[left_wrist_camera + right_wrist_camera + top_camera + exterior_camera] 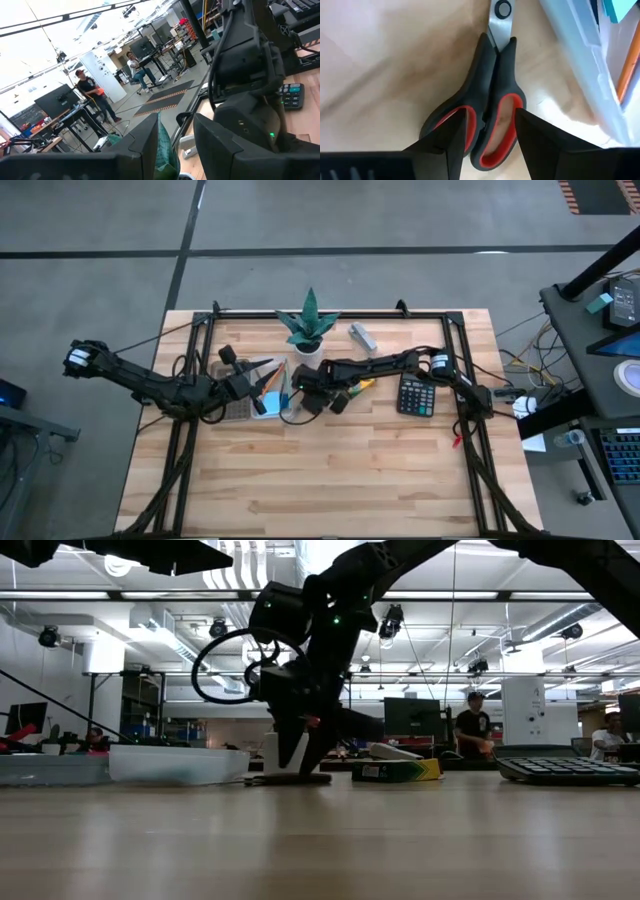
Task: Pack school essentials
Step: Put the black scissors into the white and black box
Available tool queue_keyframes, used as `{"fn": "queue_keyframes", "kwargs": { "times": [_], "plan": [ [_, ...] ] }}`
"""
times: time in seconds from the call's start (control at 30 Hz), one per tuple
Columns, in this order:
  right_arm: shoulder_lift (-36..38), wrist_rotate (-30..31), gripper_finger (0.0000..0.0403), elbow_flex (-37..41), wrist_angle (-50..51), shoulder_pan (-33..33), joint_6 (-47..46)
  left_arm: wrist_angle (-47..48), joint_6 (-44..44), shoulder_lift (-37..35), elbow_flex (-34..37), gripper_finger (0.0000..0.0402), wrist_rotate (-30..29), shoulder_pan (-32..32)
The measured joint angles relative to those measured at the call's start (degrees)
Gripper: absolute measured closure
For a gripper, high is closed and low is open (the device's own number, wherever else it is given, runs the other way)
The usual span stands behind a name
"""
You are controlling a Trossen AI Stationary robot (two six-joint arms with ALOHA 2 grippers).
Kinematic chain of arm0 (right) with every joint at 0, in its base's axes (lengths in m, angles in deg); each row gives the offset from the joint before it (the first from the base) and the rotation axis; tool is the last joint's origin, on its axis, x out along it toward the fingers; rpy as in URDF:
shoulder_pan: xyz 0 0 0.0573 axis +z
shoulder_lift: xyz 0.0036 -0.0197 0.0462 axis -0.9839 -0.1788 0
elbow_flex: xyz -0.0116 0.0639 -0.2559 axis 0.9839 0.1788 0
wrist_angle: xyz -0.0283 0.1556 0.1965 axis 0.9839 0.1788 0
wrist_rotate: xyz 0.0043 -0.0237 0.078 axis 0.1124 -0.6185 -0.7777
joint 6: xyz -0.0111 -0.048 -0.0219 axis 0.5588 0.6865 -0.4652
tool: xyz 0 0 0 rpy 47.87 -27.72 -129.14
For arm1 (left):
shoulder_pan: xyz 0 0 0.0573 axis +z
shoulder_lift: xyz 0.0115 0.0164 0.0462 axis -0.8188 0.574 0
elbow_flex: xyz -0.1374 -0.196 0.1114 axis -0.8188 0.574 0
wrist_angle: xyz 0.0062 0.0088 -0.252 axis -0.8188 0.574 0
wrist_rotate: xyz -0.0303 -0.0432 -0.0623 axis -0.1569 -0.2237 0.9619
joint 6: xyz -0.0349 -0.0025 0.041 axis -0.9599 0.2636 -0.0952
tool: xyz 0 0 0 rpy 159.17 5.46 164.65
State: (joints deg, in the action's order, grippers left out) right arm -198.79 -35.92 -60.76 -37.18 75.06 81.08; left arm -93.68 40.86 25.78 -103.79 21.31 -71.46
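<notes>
Black scissors with red-lined handle loops (495,100) lie flat on the wooden table beside a clear plastic case (580,50). The case (265,402) holds pencils and a light-blue notepad. My right gripper (489,117) points steeply down over the scissors, open, with one finger on either side of the handle loops. In the low view it (295,760) reaches down to the tabletop. My left gripper (250,380) hovers level above the case's left end, open, with nothing between its fingers (175,142). My right gripper comes from above at a slant with its fingers (445,140) straddling the scissors' handle loops (470,115), along the scissors' length. The scissors lie flat on the table. I cannot tell whether the fingers touch the loops.
A potted plant (308,330) stands just behind the case. A yellow-green crayon box (400,770) lies right of my right gripper, and a calculator (415,395) farther right. A small grey object (362,335) sits at the back. People stand in the room beyond.
</notes>
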Motion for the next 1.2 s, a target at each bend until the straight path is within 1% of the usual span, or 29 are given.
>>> {"fn": "queue_keyframes", "kwargs": {
  "times": [0.17,0.3,0.4,0.5,0.63,0.77,0.97,1.2],
  "plan": [
    [0.0,-0.2,0.0245,0.0,0.9,0.0,-7.0,0.0,0.0,0.0,0.0,0.0294,0.0,0.0],
    [0.0,-1.0,0.0251,0.0,4.0,-0.7,-9.9,0.0,0.0,0.0,0.0,0.0294,0.0,0.0],
    [0.1,-3.6,0.0256,0.0,6.1,-1.2,-11.3,0.0,0.0,0.0,0.0,0.0294,0.0,0.0],
    [0.2,-6.2,0.0261,0.0,6.1,-1.7,-12.4,0.0,0.0,0.0,0.0,0.0294,0.0,0.0],
    [0.2,-7.2,0.0269,0.0,5.8,-1.9,-12.7,-0.2,0.0,0.0,0.0,0.0294,0.0,0.0],
    [-0.2,-10.5,0.0279,0.0,5.5,-2.4,-14.6,-0.2,0.0,0.0,0.0,0.0294,0.0,0.0],
    [-0.7,-11.6,0.0301,0.0,5.6,-2.5,-14.4,-0.2,0.0,0.0,0.0,0.0294,0.0,0.0],
    [-0.7,-11.5,0.0349,-0.1,5.9,-2.5,-13.1,-0.2,0.0,0.0,0.0,0.0294,0.0,0.0]
  ]
}}
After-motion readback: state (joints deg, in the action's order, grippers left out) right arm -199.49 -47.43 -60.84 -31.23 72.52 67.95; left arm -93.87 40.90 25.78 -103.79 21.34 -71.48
